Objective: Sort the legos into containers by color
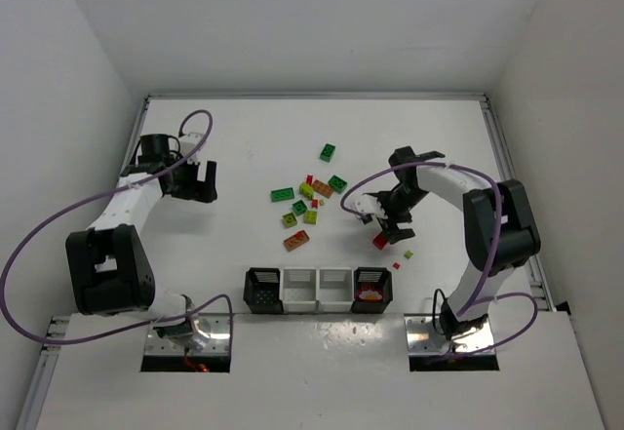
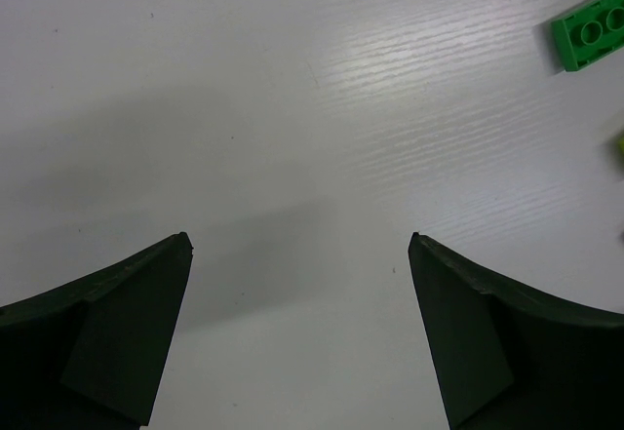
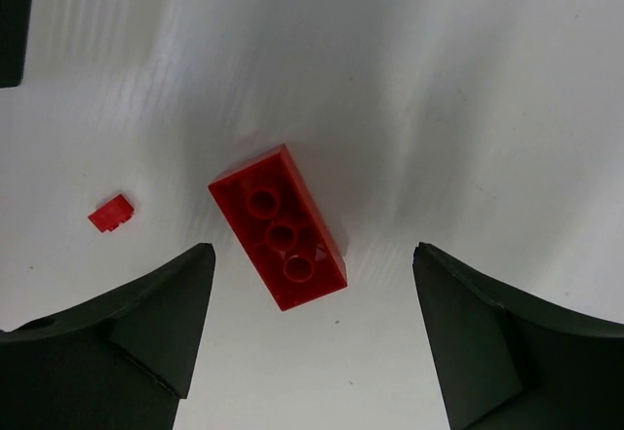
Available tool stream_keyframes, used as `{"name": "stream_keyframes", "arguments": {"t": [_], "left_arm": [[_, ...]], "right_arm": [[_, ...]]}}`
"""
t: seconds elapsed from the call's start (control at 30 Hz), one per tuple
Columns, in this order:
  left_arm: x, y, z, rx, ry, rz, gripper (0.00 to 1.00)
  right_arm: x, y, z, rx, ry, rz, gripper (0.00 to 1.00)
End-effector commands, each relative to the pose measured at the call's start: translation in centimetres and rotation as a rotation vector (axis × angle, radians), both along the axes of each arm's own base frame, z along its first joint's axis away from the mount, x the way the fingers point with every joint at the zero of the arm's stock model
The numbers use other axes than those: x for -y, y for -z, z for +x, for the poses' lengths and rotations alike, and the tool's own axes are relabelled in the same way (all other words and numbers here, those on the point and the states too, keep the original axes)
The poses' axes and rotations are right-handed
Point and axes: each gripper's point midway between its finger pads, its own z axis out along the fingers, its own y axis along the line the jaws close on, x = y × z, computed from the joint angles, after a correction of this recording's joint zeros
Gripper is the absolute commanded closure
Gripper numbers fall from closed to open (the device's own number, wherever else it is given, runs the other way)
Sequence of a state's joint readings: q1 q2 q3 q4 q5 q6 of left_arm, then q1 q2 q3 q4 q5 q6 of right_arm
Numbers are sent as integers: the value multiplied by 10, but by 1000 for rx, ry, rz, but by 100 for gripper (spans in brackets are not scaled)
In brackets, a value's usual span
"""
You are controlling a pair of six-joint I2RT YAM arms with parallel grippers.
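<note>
Several legos (image 1: pixel 307 201) in green, yellow-green, red and orange-brown lie scattered mid-table. A red brick (image 3: pixel 278 227) lies hollow side up on the table, just ahead of my right gripper (image 3: pixel 313 250), whose fingers stand open and apart from it. The top view shows the same red brick (image 1: pixel 380 241) by the right gripper (image 1: pixel 383 227). A tiny red piece (image 3: pixel 112 214) lies to its near right. My left gripper (image 2: pixel 299 240) is open over bare table at the far left (image 1: pixel 200 184), with a green brick (image 2: pixel 590 30) off to its right. The containers (image 1: pixel 317 290) stand in a row at the near edge.
The right black bin (image 1: pixel 371 276) holds something red. Tiny yellow-green (image 1: pixel 409 254) and red (image 1: pixel 396 265) pieces lie near the right arm. A dark object's corner (image 3: pixel 15 20) shows at the upper left of the right wrist view. White walls enclose the table.
</note>
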State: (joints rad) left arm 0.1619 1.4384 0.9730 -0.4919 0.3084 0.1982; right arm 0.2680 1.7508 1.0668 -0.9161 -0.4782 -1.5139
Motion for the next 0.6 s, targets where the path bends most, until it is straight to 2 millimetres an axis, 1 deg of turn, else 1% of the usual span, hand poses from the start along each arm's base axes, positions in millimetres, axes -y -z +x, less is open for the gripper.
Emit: {"name": "stream_keyframes", "arguments": {"t": [0.0,0.03,0.07,0.13,0.17,0.23,0.27,0.3,0.33,0.37,0.4,0.43,0.47,0.5,0.53,0.57], "left_arm": [[2,-13,12,39,14,1,0],[1,-13,12,38,9,8,0],[1,-10,12,29,9,7,0],[1,-10,12,29,9,7,0],[0,-10,15,29,9,7,0],[0,-10,15,29,9,7,0],[0,-7,15,20,9,5,0],[0,-7,15,20,9,5,0],[0,-7,15,20,9,5,0],[-1,-7,15,19,3,12,0],[-1,-7,15,19,3,13,0],[-1,-7,15,19,3,13,0],[-1,-7,15,19,3,13,0],[-1,-7,15,19,3,13,0],[-1,-7,15,19,3,13,0],[-2,-3,12,9,-2,18,0]], "right_arm": [[-7,8,-1,20,-40,27,17],[-4,13,-4,16,-41,14,17],[-3,13,-2,27,-41,6,17],[-4,22,-7,7,-50,1,17],[-1,24,-11,-1,-51,-11,18],[-2,27,-10,-3,-51,-11,21],[-2,30,-9,-3,-51,-11,25],[-1,31,-12,-12,-51,-14,28],[-2,32,-9,-5,-40,-13,32],[-3,32,-5,11,-40,-8,43],[-2,34,-7,3,-19,-12,48],[-4,34,0,26,-6,-5,53],[-4,36,0,22,19,-7,64],[-4,38,-2,18,29,-9,68],[-5,35,1,29,42,-5,73],[-5,32,4,34,73,-3,82]]}}
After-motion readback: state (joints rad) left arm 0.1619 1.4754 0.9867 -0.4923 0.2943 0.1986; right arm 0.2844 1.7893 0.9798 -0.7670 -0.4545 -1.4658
